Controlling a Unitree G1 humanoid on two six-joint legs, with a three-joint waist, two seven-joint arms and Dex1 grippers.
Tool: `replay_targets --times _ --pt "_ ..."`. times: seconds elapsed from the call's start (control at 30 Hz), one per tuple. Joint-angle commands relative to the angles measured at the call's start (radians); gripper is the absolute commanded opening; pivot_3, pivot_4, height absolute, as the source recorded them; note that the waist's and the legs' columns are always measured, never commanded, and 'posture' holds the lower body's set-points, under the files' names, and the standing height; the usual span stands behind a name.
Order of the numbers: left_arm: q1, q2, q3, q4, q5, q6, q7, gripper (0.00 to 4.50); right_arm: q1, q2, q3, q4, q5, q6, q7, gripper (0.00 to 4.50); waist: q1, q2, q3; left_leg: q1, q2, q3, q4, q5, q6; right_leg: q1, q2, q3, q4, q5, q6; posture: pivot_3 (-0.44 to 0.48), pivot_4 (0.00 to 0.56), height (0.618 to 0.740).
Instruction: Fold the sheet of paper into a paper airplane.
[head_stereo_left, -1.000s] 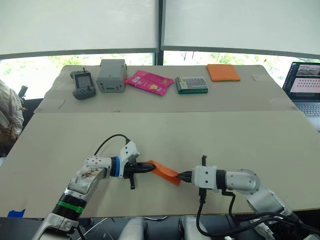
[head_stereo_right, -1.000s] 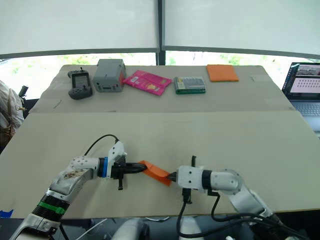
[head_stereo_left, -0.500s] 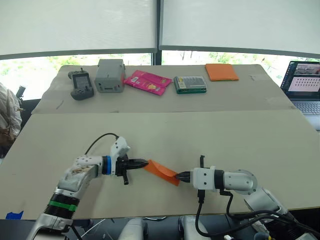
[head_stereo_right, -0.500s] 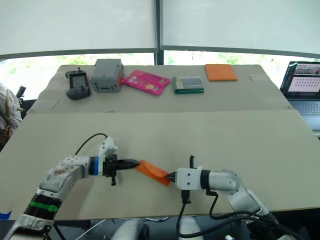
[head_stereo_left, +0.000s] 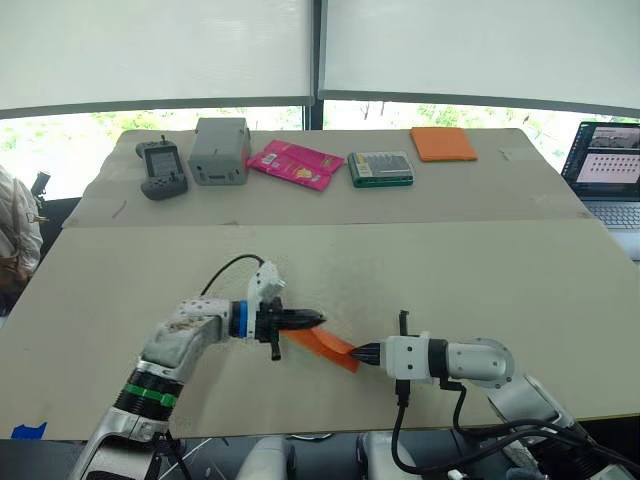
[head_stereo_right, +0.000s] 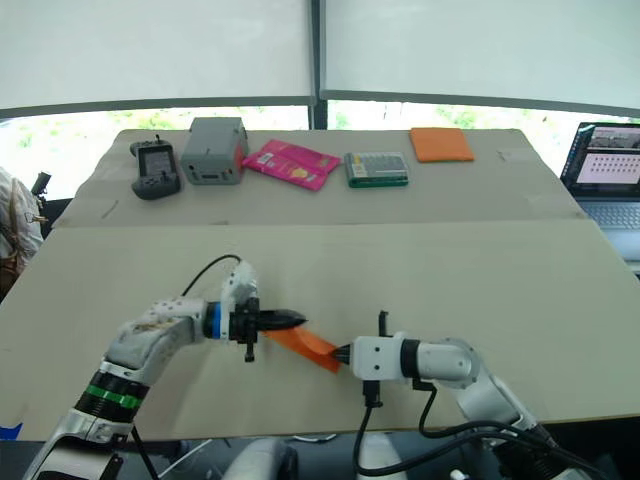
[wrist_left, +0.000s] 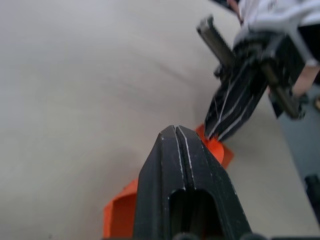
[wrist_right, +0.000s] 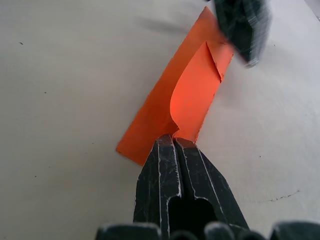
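2 hands meet at the sheet of paper (head_stereo_left: 325, 345), a thin, floppy folded strip near the tabletop's (head_stereo_left: 480, 260) front edge. Right hand (wrist_right: 173, 140) pinches its end closed; left hand (head_stereo_left: 316, 318), closed, hovers over its far end. Creased edges likely grip best.

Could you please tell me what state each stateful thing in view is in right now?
sheet of paper: folded into a narrow strip, one flap curling up, lying on the table.
right gripper: shut on the sheet's near end.
left gripper: fingers together, over the sheet's far end.
laptop: open, screen lit.
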Motion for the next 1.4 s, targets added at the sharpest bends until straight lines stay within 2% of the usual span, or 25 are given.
replay_targets --times 0.03,0.17,0.27,0.4,0.5,0.53,0.6,0.73,0.83,0.9,1.03,1.27,1.4 --pt "0.006 0.018 -0.057 0.046 0.083 -0.093 -0.032 0.00 0.022 -0.021 0.009 0.013 -0.017 -0.003 0.026 0.03 0.001 0.000 0.000 0.000 0.000 0.000 0.000 0.000 0.000 0.000 0.000 0.000 0.000 0.000 0.000 0.000 0.150 0.740" --pt "0.009 0.021 -0.073 0.092 0.120 -0.141 -0.050 0.00 0.027 -0.035 -0.015 -0.021 -0.002 0.038 0.030 0.03 0.006 0.000 0.000 0.000 0.000 0.000 0.000 0.000 0.000 0.001 -0.001 0.000 0.000 0.000 0.000 0.000 0.150 0.740" --pt "0.012 0.015 -0.072 0.107 0.126 -0.157 -0.054 0.00 0.036 -0.045 -0.070 -0.100 0.122 0.167 0.070 0.89 0.011 0.000 0.000 0.000 0.000 0.000 0.001 0.000 0.000 0.001 -0.001 0.000 0.000 0.000 0.000 0.000 0.150 0.740" --pt "0.019 0.019 -0.069 0.108 0.125 -0.163 -0.060 0.00 0.029 -0.086 -0.239 -0.212 0.425 0.465 0.117 2.33 0.015 0.000 0.000 -0.001 0.000 0.000 0.001 0.000 0.000 0.000 -0.001 0.000 0.000 0.000 0.000 0.000 0.150 0.740" --pt "0.019 0.018 -0.066 0.113 0.125 -0.164 -0.061 0.00 -0.027 -0.063 -0.285 -0.204 0.511 0.594 0.079 3.37 0.014 0.000 0.000 -0.001 0.001 -0.001 0.001 0.000 0.000 0.001 -0.001 0.000 0.000 0.000 0.000 0.000 0.150 0.740" --pt "0.019 0.017 -0.065 0.115 0.126 -0.164 -0.061 0.00 -0.050 -0.043 -0.294 -0.194 0.533 0.626 0.060 3.37 0.013 0.000 0.000 -0.001 0.001 -0.001 0.001 0.000 0.000 0.001 -0.001 0.000 0.000 0.000 0.000 0.000 0.150 0.740" --pt "0.016 0.014 -0.061 0.118 0.127 -0.164 -0.058 0.00 -0.104 0.014 -0.261 -0.170 0.537 0.700 0.009 3.03 0.013 0.000 0.000 -0.001 0.001 -0.001 0.001 0.000 0.000 0.000 0.000 0.000 0.000 0.000 0.000 0.000 0.150 0.740" --pt "0.008 0.008 -0.051 0.126 0.130 -0.163 -0.045 0.00 -0.133 0.072 -0.176 -0.140 0.483 0.750 -0.044 1.71 0.016 0.000 0.000 -0.002 0.000 -0.001 0.001 0.000 0.000 -0.001 0.000 -0.001 0.000 0.000 0.000 0.000 0.150 0.740" --pt "-0.004 0.006 -0.041 0.150 0.146 -0.165 -0.018 0.00 -0.132 0.132 -0.080 -0.077 0.412 0.733 -0.083 0.56 0.016 0.000 0.000 -0.002 0.000 0.000 0.001 0.000 0.000 -0.001 -0.001 -0.001 0.000 0.000 0.000 0.000 0.150 0.740" --pt "-0.010 0.004 -0.038 0.161 0.150 -0.167 -0.006 0.00 -0.132 0.144 -0.042 -0.052 0.373 0.711 -0.087 0.03 0.017 0.001 0.000 -0.002 -0.001 -0.001 0.001 0.000 0.000 -0.001 -0.001 -0.001 0.000 0.000 0.000 0.000 0.150 0.740" --pt "-0.013 -0.001 -0.043 0.159 0.149 -0.165 0.006 0.00 -0.101 0.128 0.032 0.023 0.257 0.616 -0.095 0.03 0.016 0.001 -0.001 0.001 0.000 0.000 0.002 0.000 0.000 0.002 -0.001 -0.001 0.001 0.000 0.000 0.000 0.150 0.740" --pt "-0.001 0.002 -0.044 0.149 0.150 -0.166 0.002 0.00 0.034 0.066 -0.045 0.021 0.269 0.550 -0.065 0.03 0.019 0.001 -0.002 0.004 0.000 -0.001 0.001 0.000 0.000 0.006 -0.001 -0.001 0.000 0.000 0.000 0.000 0.150 0.740" --pt "0.008 -0.003 -0.050 0.146 0.150 -0.169 -0.002 0.00 0.116 0.023 -0.117 -0.004 0.316 0.549 -0.036 0.03 0.023 0.001 -0.002 0.013 0.000 -0.002 0.000 -0.001 0.001 0.016 -0.001 -0.002 -0.003 -0.001 0.002 0.000 0.150 0.740"
